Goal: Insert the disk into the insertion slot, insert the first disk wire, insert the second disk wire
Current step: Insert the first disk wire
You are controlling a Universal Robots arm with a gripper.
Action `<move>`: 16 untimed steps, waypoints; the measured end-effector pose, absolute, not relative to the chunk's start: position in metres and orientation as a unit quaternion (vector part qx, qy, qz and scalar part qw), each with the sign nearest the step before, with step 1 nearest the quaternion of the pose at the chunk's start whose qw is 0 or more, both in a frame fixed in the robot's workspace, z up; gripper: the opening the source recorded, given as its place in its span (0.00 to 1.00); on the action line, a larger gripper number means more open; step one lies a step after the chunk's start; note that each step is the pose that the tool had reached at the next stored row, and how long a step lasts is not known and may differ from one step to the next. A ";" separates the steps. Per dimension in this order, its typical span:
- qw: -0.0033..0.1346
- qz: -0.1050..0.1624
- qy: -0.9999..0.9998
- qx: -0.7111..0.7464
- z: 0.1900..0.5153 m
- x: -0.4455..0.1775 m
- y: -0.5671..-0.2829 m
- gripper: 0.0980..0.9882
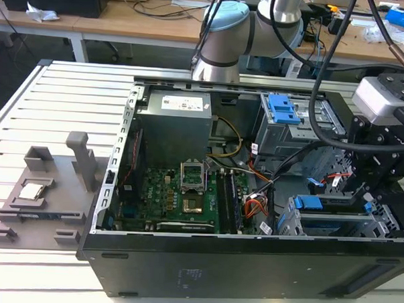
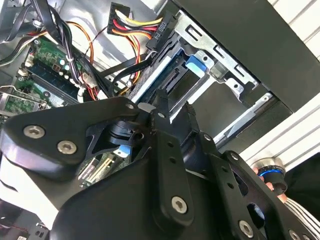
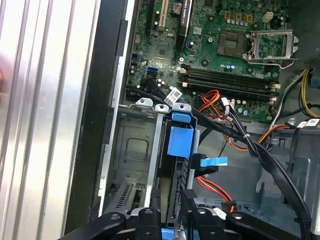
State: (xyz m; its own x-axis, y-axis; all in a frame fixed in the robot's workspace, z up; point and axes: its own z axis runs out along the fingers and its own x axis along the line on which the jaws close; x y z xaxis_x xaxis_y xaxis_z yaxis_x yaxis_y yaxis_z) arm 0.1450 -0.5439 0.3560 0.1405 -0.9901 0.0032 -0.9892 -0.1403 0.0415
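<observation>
Directly ahead of the gripper (image 3: 171, 199) the disk (image 3: 179, 142) is found, seen edge-on and already set within the insertion slot (image 3: 131, 160). The gripper is partly open. The disk's long axis is seen to run straight away from the gripper toward the motherboard (image 3: 220, 60), in line with the slot's walls, with its blue end turned to the board. Just beside that end a black cable bundle (image 3: 250, 142) and red and orange wires (image 3: 212, 97) are draped; whether any is plugged into the disk cannot be made out. In the exterior view the gripper is poised just above the slot, at the exterior view's right.
</observation>
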 end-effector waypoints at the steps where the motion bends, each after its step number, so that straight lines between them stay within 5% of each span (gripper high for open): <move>1: 0.017 -0.012 -0.655 0.755 0.356 0.145 -0.543 0.23; 16: 0.017 -0.012 -0.647 0.762 0.356 0.156 -0.519 0.23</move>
State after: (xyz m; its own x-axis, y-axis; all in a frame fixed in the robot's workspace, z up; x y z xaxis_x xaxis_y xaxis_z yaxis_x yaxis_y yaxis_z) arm 0.1558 -0.5189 0.3560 0.1624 -0.9867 0.0034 -0.9859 -0.1622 0.0415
